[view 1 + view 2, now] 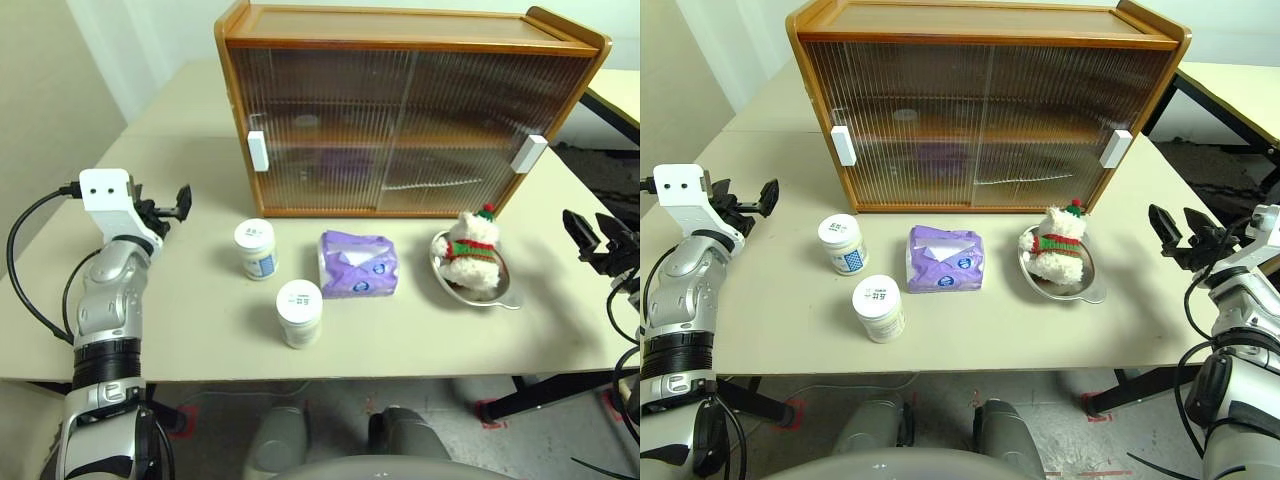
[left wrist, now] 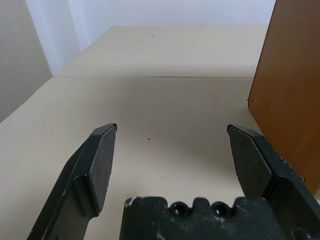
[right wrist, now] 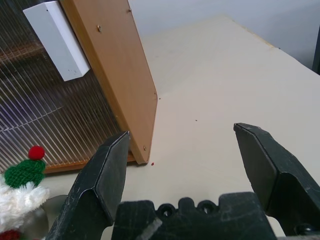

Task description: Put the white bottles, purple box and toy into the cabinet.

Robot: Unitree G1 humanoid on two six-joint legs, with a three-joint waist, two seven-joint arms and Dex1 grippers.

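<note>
Your right wrist view catches the toy [image 3: 20, 192] at its lower left; both hands [image 2: 170, 150] [image 3: 182, 155] gape wide, empty.

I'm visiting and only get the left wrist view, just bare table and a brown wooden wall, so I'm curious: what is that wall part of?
Observer: It's the side of the cabinet, a wooden one with two ribbed sliding doors, both shut.
Operator: Is anything waiting on the table?
Observer: Yes, in front of it stand two white bottles, with the purple box beside them.
Operator: Anything else?
Observer: The toy, a fluffy white bear, sits in a metal bowl further toward the robot's right.
Operator: Is the other claw holding something?
Observer: No, the right claw is open and empty, near the cabinet's right end.
</note>
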